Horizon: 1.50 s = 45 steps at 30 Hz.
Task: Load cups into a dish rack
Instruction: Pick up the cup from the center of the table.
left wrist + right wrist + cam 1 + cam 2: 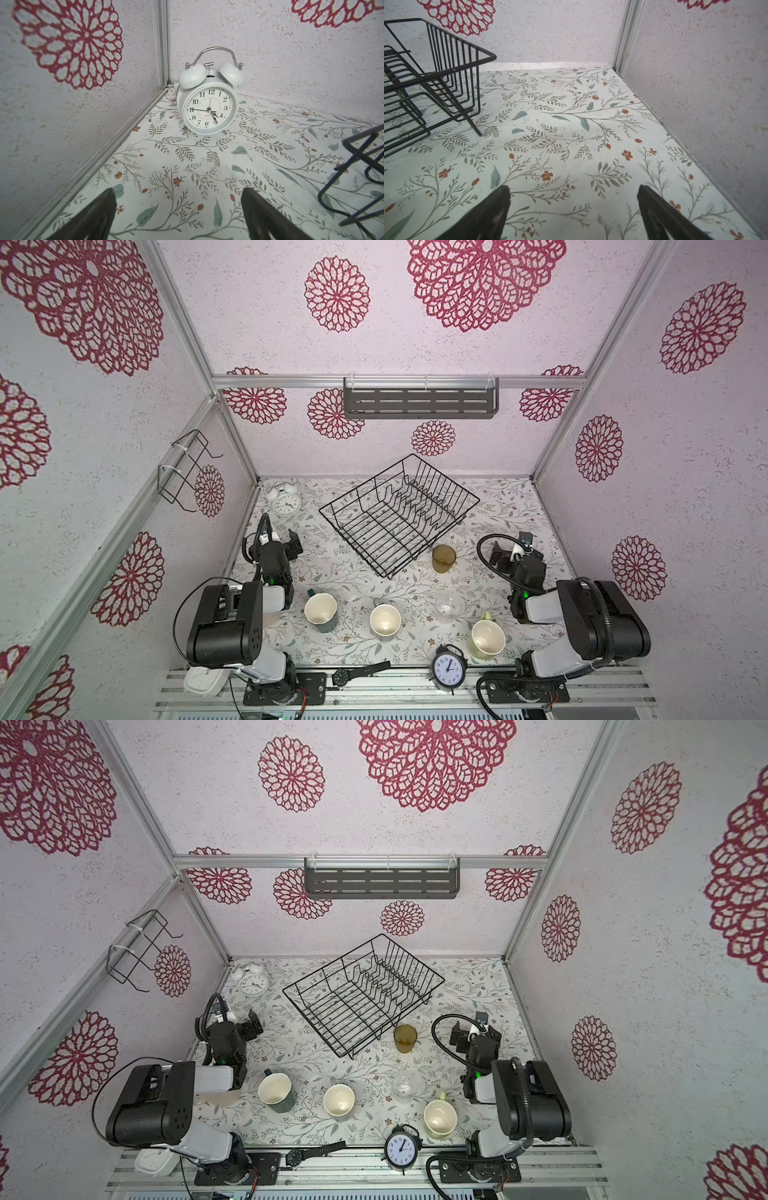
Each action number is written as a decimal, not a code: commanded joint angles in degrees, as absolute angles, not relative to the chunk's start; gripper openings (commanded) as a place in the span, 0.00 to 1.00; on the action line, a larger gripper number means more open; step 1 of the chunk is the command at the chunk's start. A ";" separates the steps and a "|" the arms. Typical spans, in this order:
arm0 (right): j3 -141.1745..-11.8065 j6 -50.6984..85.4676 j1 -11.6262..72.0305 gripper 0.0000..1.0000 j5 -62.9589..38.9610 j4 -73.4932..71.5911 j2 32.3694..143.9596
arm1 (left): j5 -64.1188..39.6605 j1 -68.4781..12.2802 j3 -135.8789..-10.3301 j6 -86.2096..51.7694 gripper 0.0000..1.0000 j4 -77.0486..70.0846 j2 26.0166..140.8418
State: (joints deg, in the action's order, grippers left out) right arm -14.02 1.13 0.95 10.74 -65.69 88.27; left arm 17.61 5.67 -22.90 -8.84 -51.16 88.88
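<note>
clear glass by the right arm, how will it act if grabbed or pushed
The clear glass looks thin and see-through, so probably fragile under a hard squeeze. Its smooth wall shows no handle, so it may slip. It stands upright, mouth up; a low push would likely slide it, a high one might tip it.

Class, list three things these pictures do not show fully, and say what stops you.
- Pale pink cup: in both top views, mostly hidden behind the left arm.
- Black wire dish rack: in both wrist views, cut off by the picture edge.
- Black wristwatch: in both top views, dial too small to read.
</note>
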 commanded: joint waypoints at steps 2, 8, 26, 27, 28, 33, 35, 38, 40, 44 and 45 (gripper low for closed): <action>-15.20 0.88 1.22 0.99 11.16 -67.32 87.80 | 18.28 5.95 -23.56 -9.01 0.97 -51.59 89.08; -15.18 0.88 1.19 0.99 11.16 -67.32 87.80 | 18.37 5.93 -23.66 -9.01 0.97 -51.54 89.03; -13.83 2.22 0.84 0.99 12.13 -68.79 86.65 | 18.36 5.97 -23.62 -8.98 0.97 -51.68 89.03; -12.79 3.18 0.46 0.99 12.86 -69.55 85.26 | 18.28 5.93 -23.53 -8.97 0.97 -51.68 89.03; -11.92 3.78 0.12 0.99 13.53 -69.02 82.88 | 18.28 5.94 -23.53 -8.97 0.97 -51.66 88.96; -18.88 6.88 -1.29 0.99 14.89 -46.24 68.47 | 18.40 5.98 -23.36 -8.86 0.97 -52.16 88.67; -25.39 9.46 -1.29 0.99 14.93 -34.09 65.34 | 19.01 5.72 -23.82 -8.79 0.97 -48.40 85.51; -32.71 19.16 -1.30 0.99 18.37 -22.30 64.34 | 20.55 5.53 -29.20 -9.98 0.97 -30.81 77.31; -37.00 31.59 -1.40 0.99 24.96 -11.25 63.64 | 20.49 5.41 -34.65 -13.21 0.97 -17.22 72.01; -39.90 33.47 -2.20 0.99 17.18 -5.28 59.36 | 18.28 4.80 -44.56 -19.82 0.97 5.25 64.34; -39.69 34.73 -2.21 0.97 16.09 -4.66 58.17 | 17.74 4.81 -46.68 -21.68 0.97 9.11 62.49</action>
